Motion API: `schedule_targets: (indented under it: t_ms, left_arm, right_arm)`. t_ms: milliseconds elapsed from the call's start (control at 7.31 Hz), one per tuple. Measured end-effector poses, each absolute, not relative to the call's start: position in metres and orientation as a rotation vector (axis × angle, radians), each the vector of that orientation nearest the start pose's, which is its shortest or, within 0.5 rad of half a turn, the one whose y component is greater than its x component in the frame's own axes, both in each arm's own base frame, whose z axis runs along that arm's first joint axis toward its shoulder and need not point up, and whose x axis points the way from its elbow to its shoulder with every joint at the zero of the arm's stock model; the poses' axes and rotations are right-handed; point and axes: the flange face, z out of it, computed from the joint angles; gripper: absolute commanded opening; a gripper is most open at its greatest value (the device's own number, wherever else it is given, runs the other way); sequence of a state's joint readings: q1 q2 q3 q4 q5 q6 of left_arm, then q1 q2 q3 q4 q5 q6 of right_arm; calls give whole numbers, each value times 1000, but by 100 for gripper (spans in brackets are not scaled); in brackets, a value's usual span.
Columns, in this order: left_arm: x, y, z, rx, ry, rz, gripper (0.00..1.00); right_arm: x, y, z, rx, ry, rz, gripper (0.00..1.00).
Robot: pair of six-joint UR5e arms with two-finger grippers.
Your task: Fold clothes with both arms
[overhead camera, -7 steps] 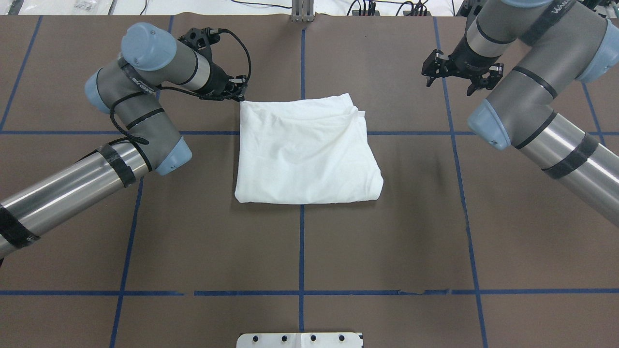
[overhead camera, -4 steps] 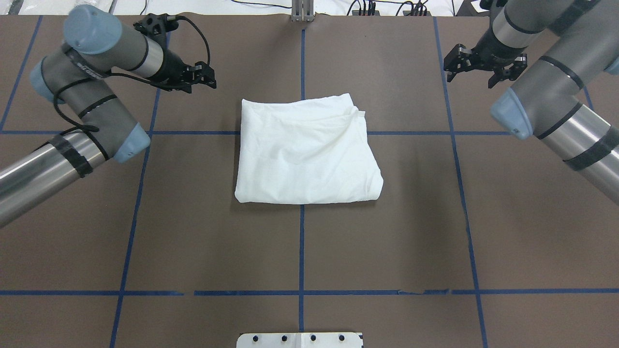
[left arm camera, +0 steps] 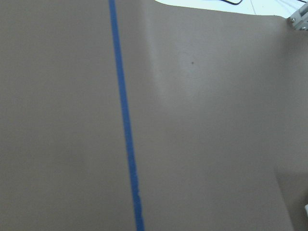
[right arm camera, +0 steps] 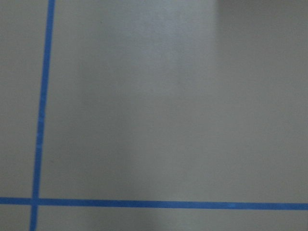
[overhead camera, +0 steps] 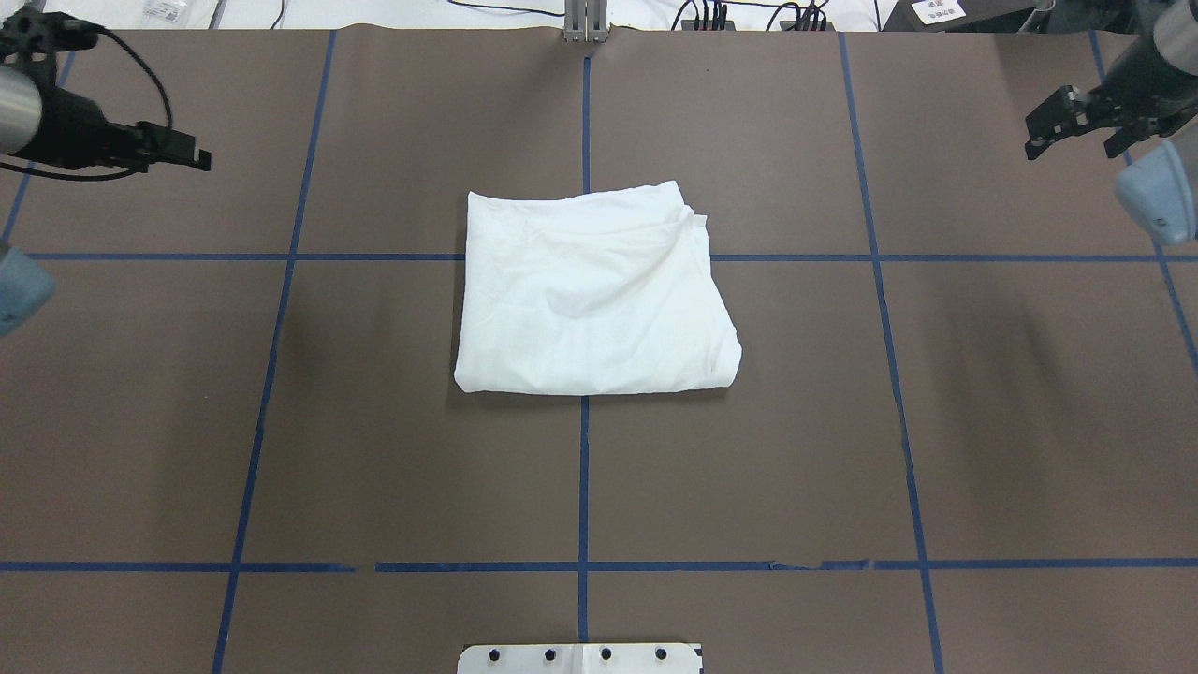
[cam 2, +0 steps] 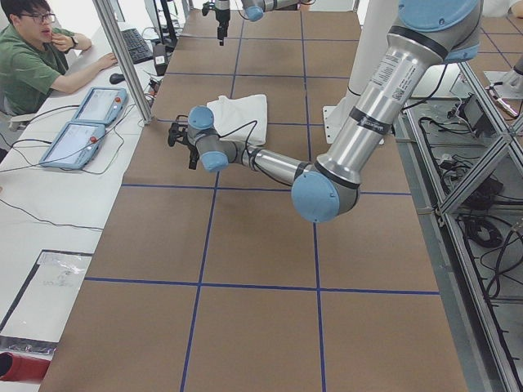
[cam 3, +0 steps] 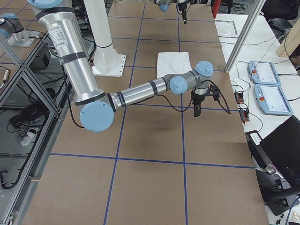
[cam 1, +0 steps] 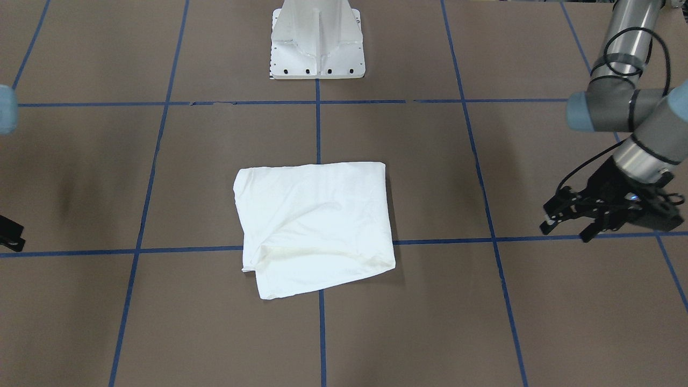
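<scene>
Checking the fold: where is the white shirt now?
In the overhead view the folded shirt lies mid-table on the central blue tape line, with the left gripper at the left edge and the right gripper at the right edge, neither touching it.

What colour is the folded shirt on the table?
White. The folded shirt looks plain white all over, and the overhead view shows it best.

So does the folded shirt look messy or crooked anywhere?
A little. The white shirt lies folded in the middle of the table, but it is not a tidy square. In the overhead view its right edge slants outward, and at the far right corner a layer pokes out past the others. Nothing looks torn.
</scene>
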State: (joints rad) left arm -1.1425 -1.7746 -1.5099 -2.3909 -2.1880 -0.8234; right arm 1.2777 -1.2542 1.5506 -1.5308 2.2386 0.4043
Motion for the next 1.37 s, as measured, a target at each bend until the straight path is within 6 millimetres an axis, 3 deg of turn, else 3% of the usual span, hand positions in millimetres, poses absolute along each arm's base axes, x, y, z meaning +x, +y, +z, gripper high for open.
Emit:
schedule_targets:
  t_ms: [273,547,820,1094,1367]
  left_arm:
    - [102,-527,554,459,890,-2,100]
    - [38,-501,599,464,778,54,100]
    - [-2,-496,616,460,717,59,100]
    - [-14,-492,639,435,690,42,100]
    - [-19,-494,652,347,672,9,100]
  right_arm:
    - [-46,-592,555,85,-717,-87,100]
    - [-1,-552,605,67,-730,-104,100]
    - [11,-533,602,88,-744,-96,100]
    - [14,-522,592,105,-747,-96,100]
    - [13,-515,599,77,-772,-83,100]
